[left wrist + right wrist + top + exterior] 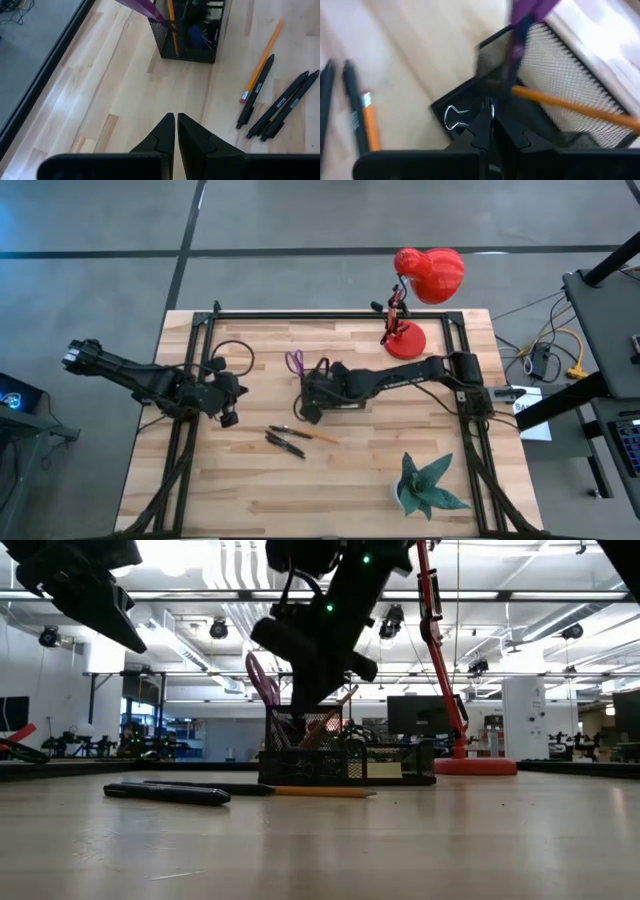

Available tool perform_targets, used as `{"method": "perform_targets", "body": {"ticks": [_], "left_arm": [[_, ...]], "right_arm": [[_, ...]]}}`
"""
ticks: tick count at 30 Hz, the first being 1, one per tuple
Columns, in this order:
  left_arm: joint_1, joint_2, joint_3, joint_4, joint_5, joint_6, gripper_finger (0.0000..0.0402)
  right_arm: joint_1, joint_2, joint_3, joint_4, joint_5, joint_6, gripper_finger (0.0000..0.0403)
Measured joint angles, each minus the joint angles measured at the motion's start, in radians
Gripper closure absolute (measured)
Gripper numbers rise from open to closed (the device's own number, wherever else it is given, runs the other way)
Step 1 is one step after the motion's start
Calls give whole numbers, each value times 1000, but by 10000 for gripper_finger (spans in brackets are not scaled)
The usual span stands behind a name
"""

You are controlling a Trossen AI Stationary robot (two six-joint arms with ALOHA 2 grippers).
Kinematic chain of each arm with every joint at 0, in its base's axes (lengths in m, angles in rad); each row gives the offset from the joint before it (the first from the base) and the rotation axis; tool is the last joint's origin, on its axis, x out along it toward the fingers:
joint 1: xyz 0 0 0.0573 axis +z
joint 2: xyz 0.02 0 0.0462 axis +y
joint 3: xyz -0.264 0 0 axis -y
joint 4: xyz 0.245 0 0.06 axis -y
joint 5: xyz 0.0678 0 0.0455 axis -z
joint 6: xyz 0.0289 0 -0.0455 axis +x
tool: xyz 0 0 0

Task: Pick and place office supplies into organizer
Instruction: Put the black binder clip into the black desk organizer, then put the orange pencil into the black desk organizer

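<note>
the high camera looks straight down on the whole table (330,480). the low one sits at tabletop height, facing level across it. both wrist cameras look down close, seemingly sharing the organizer (192,30) toward twelve o'clock.

Counter (250,480): pale wood strips, smooth, light satin sheen. Organizer (192,30): black wire mesh, metal, matt. Binder clip (452,117) inside: dark body, shiny wire loops. Pens (280,105): black plastic, matt, pale print. Pencil (260,62): orange painted wood, pink rubber end. Scissors (142,7) handle: smooth purple plastic. Lamp (428,275), upper right: glossy red. Plant (428,485), lower right: green fleshy leaves, pointed. Left hand (176,120) fingers: matt black plastic.
</note>
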Motion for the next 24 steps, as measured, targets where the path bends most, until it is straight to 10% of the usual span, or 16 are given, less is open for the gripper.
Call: {"method": "perform_targets", "body": {"ticks": [15,24], "left_arm": [[0,54,0,8,1,-3,397],[0,54,0,8,1,-26,397]], "right_arm": [[-19,0,-46,-1,-55,11,391],[-30,-2,-62,3,-43,59,307]]}}
